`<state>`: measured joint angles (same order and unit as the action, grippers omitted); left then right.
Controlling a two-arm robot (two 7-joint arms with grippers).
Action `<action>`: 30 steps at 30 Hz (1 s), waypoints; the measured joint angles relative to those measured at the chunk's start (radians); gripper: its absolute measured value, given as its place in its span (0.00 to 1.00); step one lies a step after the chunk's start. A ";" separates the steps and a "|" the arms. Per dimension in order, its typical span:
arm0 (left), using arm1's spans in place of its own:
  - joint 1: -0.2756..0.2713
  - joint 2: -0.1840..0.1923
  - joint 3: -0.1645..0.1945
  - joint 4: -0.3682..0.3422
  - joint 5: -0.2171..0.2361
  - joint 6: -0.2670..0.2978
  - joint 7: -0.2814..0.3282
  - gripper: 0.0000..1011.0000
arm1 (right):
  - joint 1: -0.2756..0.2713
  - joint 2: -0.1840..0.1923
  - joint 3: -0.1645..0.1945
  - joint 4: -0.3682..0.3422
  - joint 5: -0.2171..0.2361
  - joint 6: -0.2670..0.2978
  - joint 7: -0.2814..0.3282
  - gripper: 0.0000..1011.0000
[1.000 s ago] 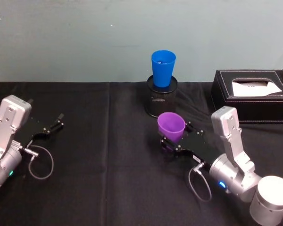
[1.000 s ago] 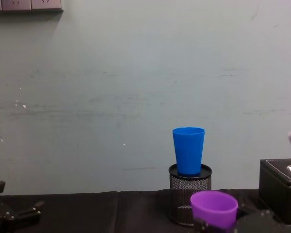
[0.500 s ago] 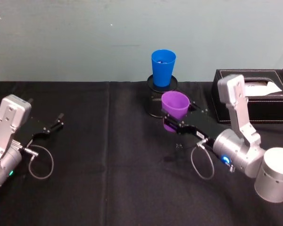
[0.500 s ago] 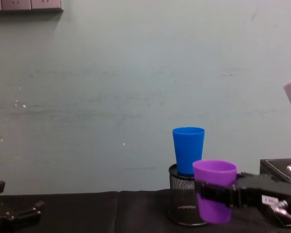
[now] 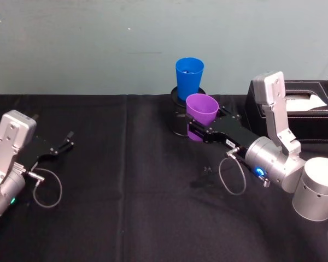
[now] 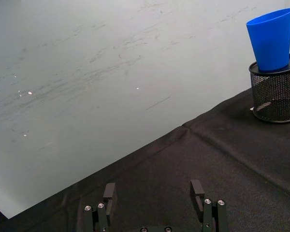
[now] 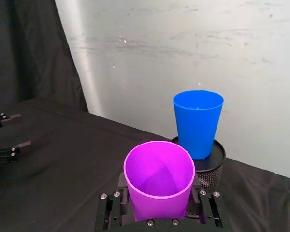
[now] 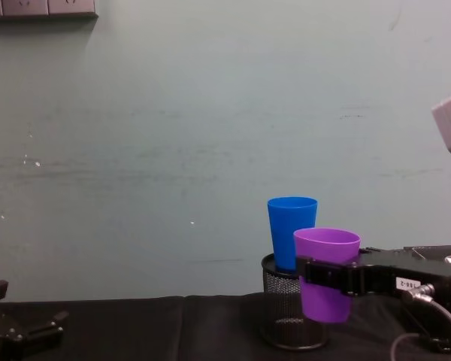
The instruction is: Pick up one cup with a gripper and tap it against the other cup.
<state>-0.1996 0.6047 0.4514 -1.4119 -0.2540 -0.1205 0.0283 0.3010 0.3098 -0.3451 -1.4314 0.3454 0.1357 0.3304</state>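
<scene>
My right gripper [image 5: 197, 134] is shut on the purple cup [image 5: 201, 107], holding it upright in the air by its lower wall. The blue cup [image 5: 189, 78] stands upright on top of a black mesh pen holder [image 5: 180, 124] at the back of the table. The purple cup [image 8: 327, 244] hangs just in front of the blue cup [image 8: 289, 226], its rim a little lower. In the right wrist view the purple cup's rim overlaps the lower part of the blue cup [image 7: 198, 121]. My left gripper [image 5: 63, 144] rests open at the table's left side.
A black tissue box [image 5: 317, 123] stands at the back right, behind my right arm. A black cloth [image 5: 126, 191] covers the table. A pale wall rises right behind the pen holder [image 6: 275, 96]. A loose cable loops beside each wrist.
My right gripper has lifted the purple cup off the table and carried it up and back, close to the blue cup. The left arm has not moved.
</scene>
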 joint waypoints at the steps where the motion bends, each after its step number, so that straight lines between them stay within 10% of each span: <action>1: 0.000 0.000 0.000 0.000 0.000 0.000 0.000 0.99 | -0.003 0.001 0.000 -0.005 0.000 0.000 0.001 0.72; 30: 0.000 0.000 0.000 0.000 0.000 0.000 0.000 0.99 | -0.012 0.004 0.002 -0.018 -0.010 -0.004 -0.004 0.72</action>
<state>-0.1995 0.6047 0.4514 -1.4120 -0.2539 -0.1205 0.0283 0.2894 0.3141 -0.3429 -1.4499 0.3355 0.1313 0.3269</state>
